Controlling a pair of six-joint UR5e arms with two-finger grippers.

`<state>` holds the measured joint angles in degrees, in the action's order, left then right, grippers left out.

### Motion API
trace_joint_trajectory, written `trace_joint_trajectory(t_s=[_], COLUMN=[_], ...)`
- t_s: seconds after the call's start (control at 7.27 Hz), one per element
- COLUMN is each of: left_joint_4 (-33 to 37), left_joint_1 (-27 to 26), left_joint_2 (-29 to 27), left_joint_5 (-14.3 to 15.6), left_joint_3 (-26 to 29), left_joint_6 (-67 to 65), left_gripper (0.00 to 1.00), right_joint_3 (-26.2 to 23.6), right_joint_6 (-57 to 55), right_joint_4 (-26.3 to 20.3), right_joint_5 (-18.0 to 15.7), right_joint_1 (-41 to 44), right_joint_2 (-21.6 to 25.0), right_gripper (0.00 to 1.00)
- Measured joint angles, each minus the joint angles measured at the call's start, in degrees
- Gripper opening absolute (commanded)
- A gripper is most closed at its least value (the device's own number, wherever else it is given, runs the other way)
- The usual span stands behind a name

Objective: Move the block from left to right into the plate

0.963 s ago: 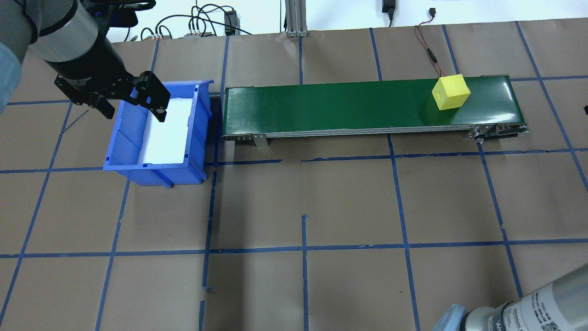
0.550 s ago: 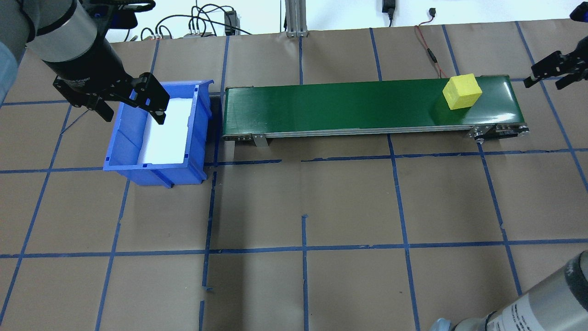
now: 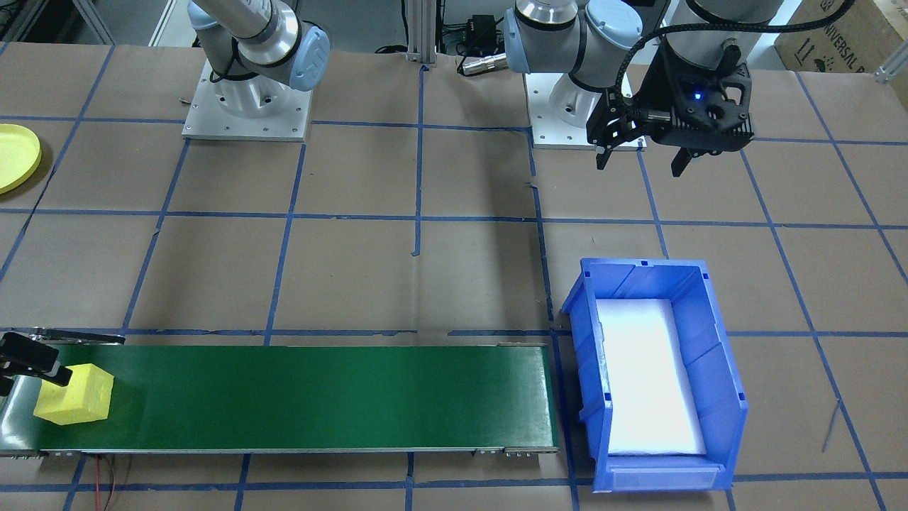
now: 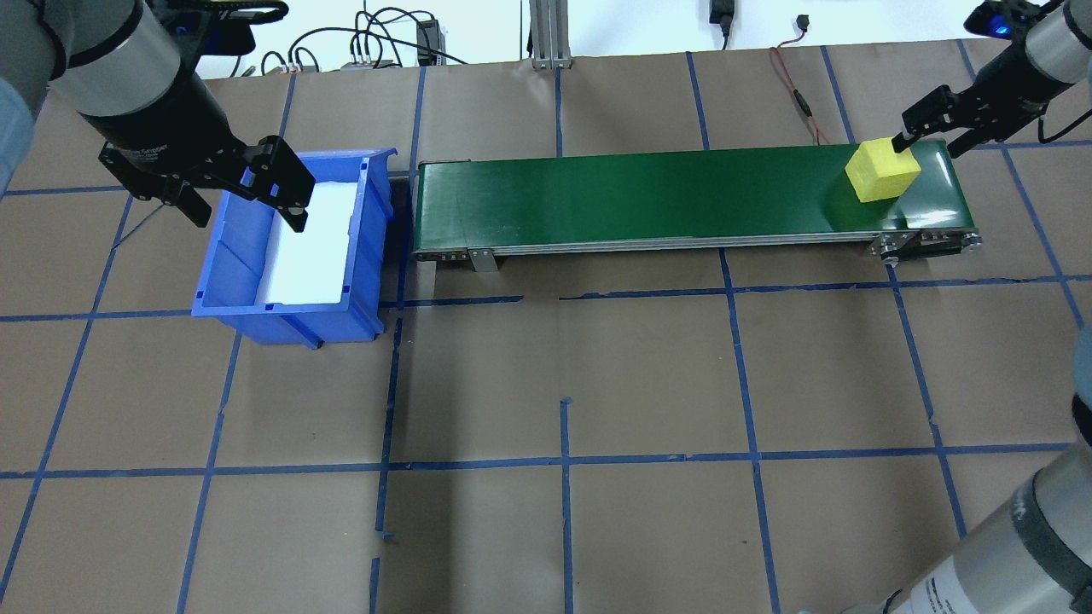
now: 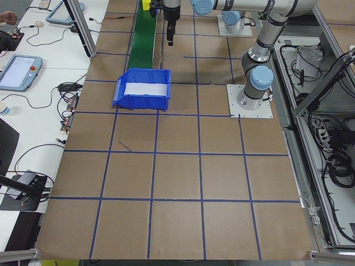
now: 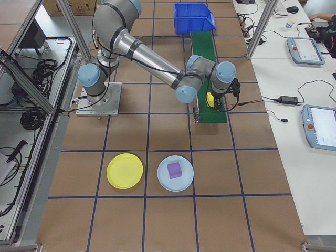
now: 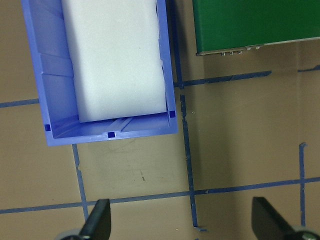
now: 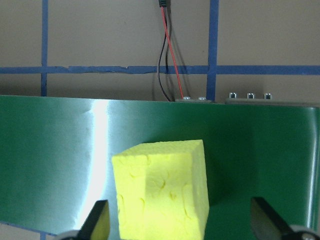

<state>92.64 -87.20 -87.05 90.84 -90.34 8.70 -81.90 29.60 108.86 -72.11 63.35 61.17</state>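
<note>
The yellow block (image 4: 882,170) sits on the green belt (image 4: 648,200), right by the belt's end that is far from the blue bin (image 4: 290,247). The block looks a bit turned, not square w/ the belt edges. The right gripper (image 4: 928,128) hangs over that same end of the belt, its fingers spread wide apart w/ nothing between them yet; in the right wrist view the two fingertips (image 8: 97,220) show at the bottom corners and the block (image 8: 162,187) is between them but nearer the one on that view's left (not touching either one, as far as can be seen). A red and black wire (image 8: 167,50) runs off from the belt's far edge, behind the block. The left gripper (image 4: 247,183) hangs above the table on the robot's side of the bin, at the other end of the belt, w/ its fingers also wide open and holding nothing. The bin has a white pad (image 3: 649,376) on its floor and sits just beside the belt's end, nearly touching it. The yellow plate (image 6: 124,170) lies flat on the brown table (image 4: 563,384), well apart from the belt, off past the block's end and toward the robot's side. Just beside the plate is a pale blue plate (image 6: 175,173) w/ a purple cube (image 6: 174,169) on it.
</note>
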Motion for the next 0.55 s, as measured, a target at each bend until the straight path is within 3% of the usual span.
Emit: trace_joint_trajectory(t_s=[0.55], left_joint_4=[0.00], left_joint_1=[-0.07], left_joint_2=[-0.03], left_joint_5=[-0.35], left_joint_3=[-0.25], left_joint_6=[0.00], left_gripper=[1.00], right_joint_3=[-2.04], right_joint_6=[-0.77], right_joint_4=[3.26], right_joint_5=[-0.23], right_joint_1=[0.45], right_joint_2=[-2.03], right_gripper=[0.97])
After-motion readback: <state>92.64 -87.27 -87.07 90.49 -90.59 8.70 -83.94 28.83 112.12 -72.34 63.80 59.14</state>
